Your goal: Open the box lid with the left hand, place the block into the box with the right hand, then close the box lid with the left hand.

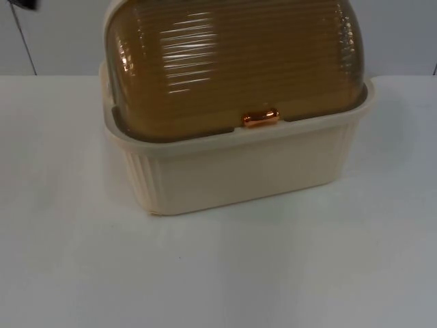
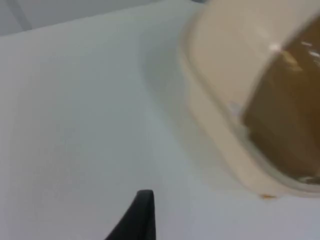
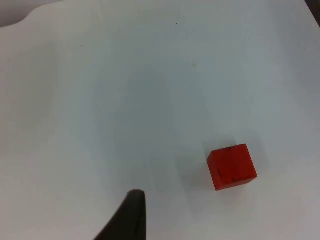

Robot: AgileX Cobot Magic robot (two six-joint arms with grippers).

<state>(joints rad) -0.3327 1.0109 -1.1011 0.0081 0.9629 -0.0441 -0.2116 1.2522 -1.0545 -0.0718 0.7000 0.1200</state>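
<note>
step: lid-opening not begun, we judge | box [image 1: 239, 171] mid-table, amber lid [image 1: 232, 61] shut, copper handle [image 1: 261, 117] in front | red block [image 3: 232, 166] on table [image 1: 218, 273] | left gripper [image 2: 135, 220] beside box, right gripper [image 3: 127, 217] near block, finger spread unreadable | next: we bring left gripper to handle

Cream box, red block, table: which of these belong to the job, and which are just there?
Job:
- cream ribbed plastic box, closed
- its amber translucent domed lid with copper handle
- red cube block, lying on the table apart from the right gripper's fingertip
- left gripper's fingertip, beside the box

Just there:
- white table top
- grey partition wall
</note>
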